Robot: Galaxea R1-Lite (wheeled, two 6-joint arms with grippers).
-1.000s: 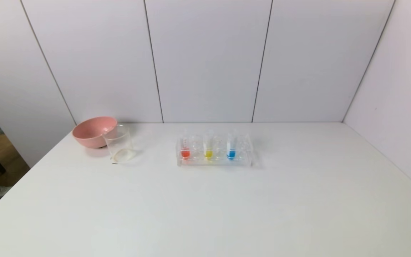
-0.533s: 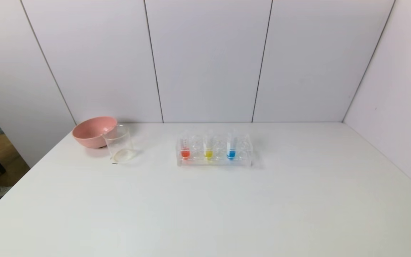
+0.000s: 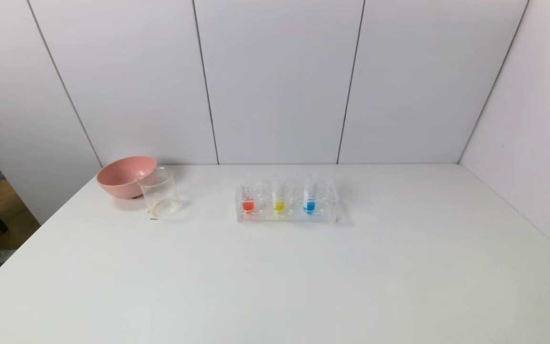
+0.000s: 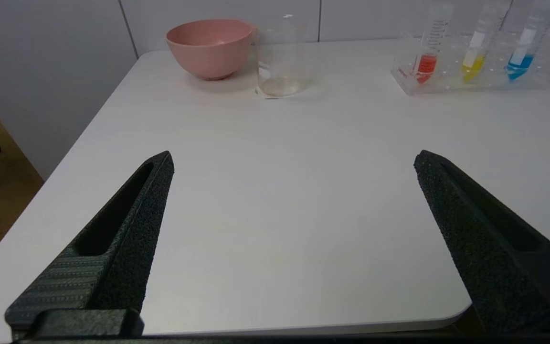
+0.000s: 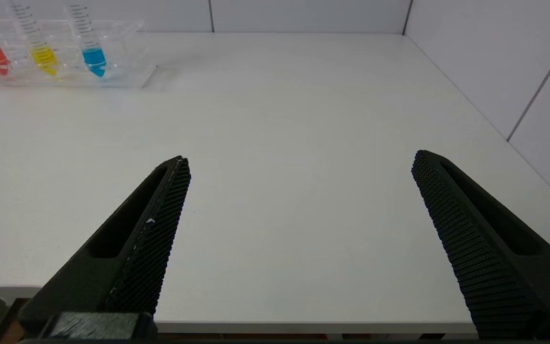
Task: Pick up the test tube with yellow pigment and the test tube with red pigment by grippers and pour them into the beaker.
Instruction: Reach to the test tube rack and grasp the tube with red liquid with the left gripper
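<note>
Nothing is in hand yet. The left gripper point(image 4: 294, 160) sits at the near edge of the white counter point(image 3: 303, 277), its two fingers spread wide with nothing between them; the right gripper point(image 5: 299, 162) waits at the same near edge in the same wide, unloaded spread.

The test tube with red pigment point(image 3: 247, 197) and the test tube with yellow pigment point(image 3: 279, 197) stand in a clear rack point(image 3: 287, 215) toward the back of the counter, with a tube of blue liquid point(image 3: 309, 197) beside the yellow one. The beaker point(image 3: 159, 193) stands well to the left of the rack, just in front of a pink bowl point(image 3: 124, 176).

The main risk, as I judge it, is the close spacing — wide fingers descending on the yellow tube could clip the blue or red neighbour, or drag the light rack along. The tubes and beaker are clear and may be hard to locate by their walls. A tilt begun before a tube's mouth is over the beaker would spill onto the counter, and the bowl close behind invites a pour into the wrong vessel.

The head view shows the whole layout but neither gripper. The wrist views show the finger spread — and the left one also reveals a faint residue ring in the beaker's bottom.
</note>
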